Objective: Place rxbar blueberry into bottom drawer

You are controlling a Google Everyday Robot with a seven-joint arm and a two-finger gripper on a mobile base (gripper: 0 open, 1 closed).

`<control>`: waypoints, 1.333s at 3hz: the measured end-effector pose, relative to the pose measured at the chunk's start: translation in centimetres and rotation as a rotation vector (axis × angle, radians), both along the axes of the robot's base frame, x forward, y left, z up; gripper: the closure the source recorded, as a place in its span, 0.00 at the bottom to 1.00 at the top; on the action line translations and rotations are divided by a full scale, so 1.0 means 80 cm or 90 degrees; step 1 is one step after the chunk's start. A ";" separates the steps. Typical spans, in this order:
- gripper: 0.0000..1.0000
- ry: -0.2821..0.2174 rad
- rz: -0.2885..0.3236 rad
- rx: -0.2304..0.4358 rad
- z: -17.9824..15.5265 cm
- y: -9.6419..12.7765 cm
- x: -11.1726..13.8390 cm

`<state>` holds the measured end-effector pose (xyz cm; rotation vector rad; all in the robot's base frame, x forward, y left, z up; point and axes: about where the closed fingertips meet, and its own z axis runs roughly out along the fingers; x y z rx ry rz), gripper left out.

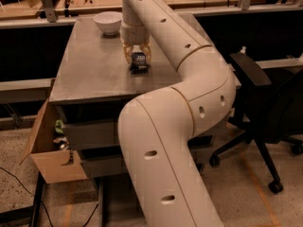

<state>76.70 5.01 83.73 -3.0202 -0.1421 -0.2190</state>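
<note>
The rxbar blueberry, a small dark wrapper with white print, lies flat on the grey table top near its middle. My gripper is closing on it from above, with one finger on each side of the bar. My pale arm sweeps from the lower foreground up over the table's right half and hides it. Under the table, grey drawer fronts show at the left of my arm. The lowest one, the bottom drawer, looks pushed in, and its right part is hidden.
A white bowl stands at the table's back edge, behind the gripper. An open cardboard box with odds and ends sits on the floor at the left of the drawers. A black office chair stands at the right. A cluttered bench runs along the back.
</note>
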 end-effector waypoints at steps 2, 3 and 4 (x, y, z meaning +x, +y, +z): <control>1.00 -0.088 -0.021 -0.024 0.075 -0.003 -0.003; 1.00 -0.148 -0.038 -0.028 0.129 -0.011 -0.027; 1.00 -0.178 -0.051 0.052 0.153 -0.021 -0.063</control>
